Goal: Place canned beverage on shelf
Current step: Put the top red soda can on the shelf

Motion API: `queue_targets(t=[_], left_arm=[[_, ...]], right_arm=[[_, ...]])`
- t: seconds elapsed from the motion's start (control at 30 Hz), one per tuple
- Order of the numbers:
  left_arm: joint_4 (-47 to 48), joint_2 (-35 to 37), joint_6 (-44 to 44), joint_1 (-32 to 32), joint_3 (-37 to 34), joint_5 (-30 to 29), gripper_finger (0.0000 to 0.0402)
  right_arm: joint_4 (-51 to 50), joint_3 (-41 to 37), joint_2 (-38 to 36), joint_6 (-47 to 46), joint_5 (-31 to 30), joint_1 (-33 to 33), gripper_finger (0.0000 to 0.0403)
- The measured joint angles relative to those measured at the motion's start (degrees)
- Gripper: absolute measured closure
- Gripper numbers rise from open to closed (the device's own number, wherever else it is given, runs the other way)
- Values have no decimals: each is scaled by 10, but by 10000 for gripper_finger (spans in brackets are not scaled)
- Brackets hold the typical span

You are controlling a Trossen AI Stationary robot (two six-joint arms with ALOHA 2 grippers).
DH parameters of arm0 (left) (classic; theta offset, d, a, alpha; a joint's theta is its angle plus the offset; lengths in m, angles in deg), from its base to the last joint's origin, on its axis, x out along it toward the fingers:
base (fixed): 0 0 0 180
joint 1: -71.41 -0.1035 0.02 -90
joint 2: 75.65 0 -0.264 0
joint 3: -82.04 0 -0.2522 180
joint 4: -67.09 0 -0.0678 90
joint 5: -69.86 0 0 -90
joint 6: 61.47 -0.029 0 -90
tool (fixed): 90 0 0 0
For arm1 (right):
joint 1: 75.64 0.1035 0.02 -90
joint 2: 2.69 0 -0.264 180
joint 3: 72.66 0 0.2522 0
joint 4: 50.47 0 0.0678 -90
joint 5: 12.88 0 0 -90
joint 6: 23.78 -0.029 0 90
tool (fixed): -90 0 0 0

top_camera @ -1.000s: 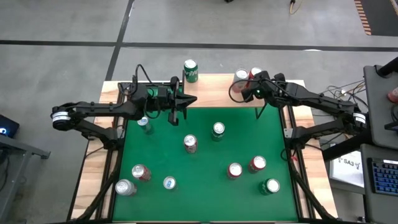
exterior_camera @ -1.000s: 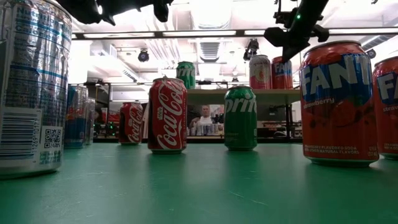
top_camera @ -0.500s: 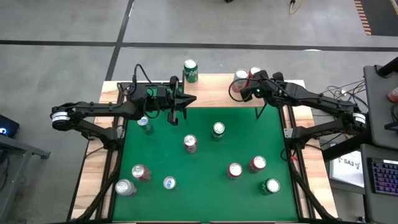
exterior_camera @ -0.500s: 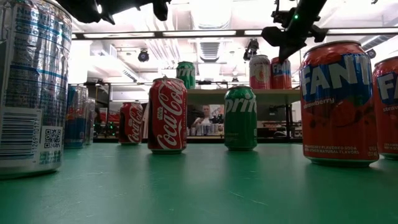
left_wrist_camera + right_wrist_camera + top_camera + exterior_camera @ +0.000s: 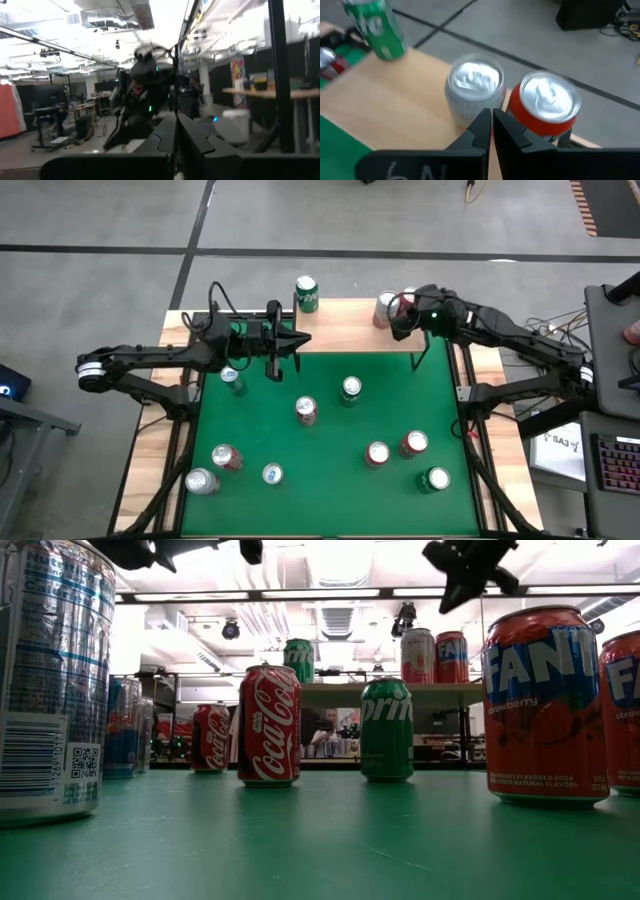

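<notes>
The right gripper [image 5: 398, 316] hangs above the far right end of the shelf [image 5: 340, 328], its two fingers [image 5: 481, 131] pressed together with nothing between them. Seen from its wrist camera, the fingertips sit just above and in front of two upright cans standing side by side on the wooden board: a pale silver can [image 5: 474, 95] and a red can [image 5: 547, 107], close enough that they look to be touching. From above, these two show just beside the gripper at the shelf's right end. Farther along the board, at its left end, a green can [image 5: 306, 293] stands upright, well apart from the pair.

The left gripper [image 5: 281, 358] is held over the far left edge of the green desk [image 5: 330, 480], near the front of the shelf, its fingers [image 5: 192, 140] closed tight on nothing. A silver can [image 5: 233, 380] stands on the felt just beside it.

Out on the green felt more cans stand upright and scattered: a red one [image 5: 306, 410] near the centre, a green one [image 5: 350, 389] next to it, two red ones [image 5: 377, 453] toward the right, another green one [image 5: 436, 479] at the near right, and a red [image 5: 226, 457], a silver [image 5: 200, 481] and a blue-white one [image 5: 272, 474] at the near left. In the low view a Coca-Cola can [image 5: 269, 725], a Sprite can [image 5: 386, 729] and a strawberry Fanta can [image 5: 544, 705] stand in the foreground.
</notes>
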Motion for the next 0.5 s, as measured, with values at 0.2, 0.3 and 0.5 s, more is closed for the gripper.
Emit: queue_targets(t=[0.2,0.3,0.5], left_arm=[[94,55,-62,-1,0,0,402],[143,76,-86,-1,0,0,402],[229,91,-120,-1,0,0,402]], right_arm=[[8,59,18,66,0,-12,392],[4,91,43,81,1,-30,392],[-49,161,102,93,1,-75,392]])
